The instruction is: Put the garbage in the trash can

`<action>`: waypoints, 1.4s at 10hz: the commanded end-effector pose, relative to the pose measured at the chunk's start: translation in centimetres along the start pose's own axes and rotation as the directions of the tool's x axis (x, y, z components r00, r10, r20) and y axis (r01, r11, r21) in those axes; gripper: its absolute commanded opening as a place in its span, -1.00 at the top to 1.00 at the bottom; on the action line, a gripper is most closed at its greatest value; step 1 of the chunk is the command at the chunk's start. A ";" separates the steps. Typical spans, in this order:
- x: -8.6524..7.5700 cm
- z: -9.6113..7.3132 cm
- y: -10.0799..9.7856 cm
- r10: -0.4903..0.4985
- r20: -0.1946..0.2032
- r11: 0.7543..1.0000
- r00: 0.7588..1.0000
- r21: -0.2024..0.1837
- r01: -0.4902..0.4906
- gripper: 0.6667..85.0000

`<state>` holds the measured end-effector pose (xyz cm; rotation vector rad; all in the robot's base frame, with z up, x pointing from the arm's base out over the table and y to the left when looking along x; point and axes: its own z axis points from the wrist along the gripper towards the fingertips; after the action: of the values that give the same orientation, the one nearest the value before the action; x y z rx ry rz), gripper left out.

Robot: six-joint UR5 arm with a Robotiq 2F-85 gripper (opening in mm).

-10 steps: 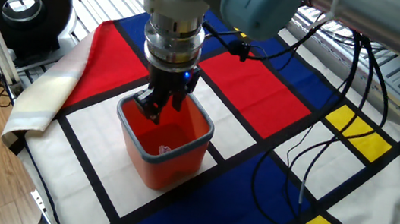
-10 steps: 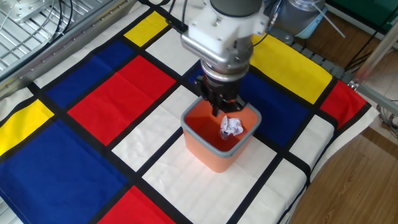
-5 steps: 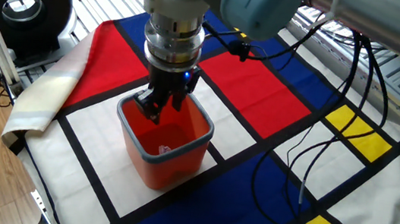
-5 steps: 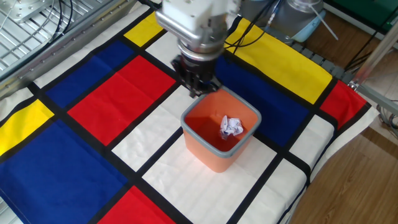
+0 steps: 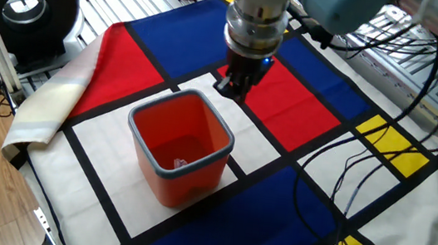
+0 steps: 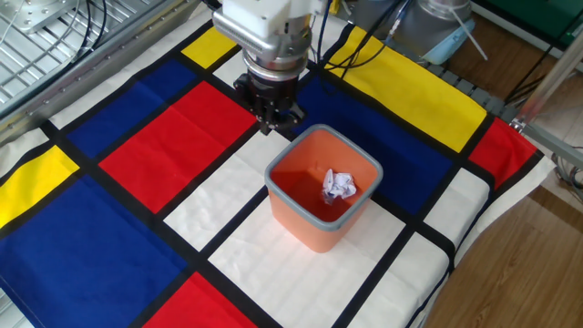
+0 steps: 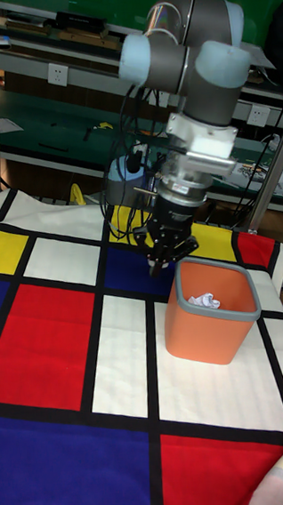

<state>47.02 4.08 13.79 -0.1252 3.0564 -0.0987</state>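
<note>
The bin (image 6: pixel 322 199) stands on a white panel of the cloth (image 6: pixel 164 137). The gripper (image 6: pixel 271 117) hangs just outside its rim at one o'clock, holding nothing; how far its fingers are apart I cannot tell. The wad (image 6: pixel 339 186) lies inside the bin, plain in the other fixed view and the tall view (image 7: pixel 204 301), barely visible in the first.

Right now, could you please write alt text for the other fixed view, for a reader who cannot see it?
An orange-red trash can stands on a colour-block cloth with a crumpled white wad of garbage inside it. The robot's pincer hangs just beyond the can's rim, holding nothing.
</note>
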 end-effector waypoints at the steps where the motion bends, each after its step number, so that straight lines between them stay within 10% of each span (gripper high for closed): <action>1: 0.1 2.4 -1.7 -0.002 0.024 1.000 1.000 0.001 0.002 0.99; 6: 1.9 5.1 -2.2 0.225 -0.036 0.974 0.974 -0.005 -0.226 0.99; 11: 1.9 7.2 -0.9 0.237 -0.035 0.968 0.971 -0.077 -0.239 0.99; 14: 2.1 7.2 -1.5 0.215 -0.032 0.975 0.976 -0.055 -0.216 0.99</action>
<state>45.67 1.97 6.75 0.2052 3.0771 -0.0084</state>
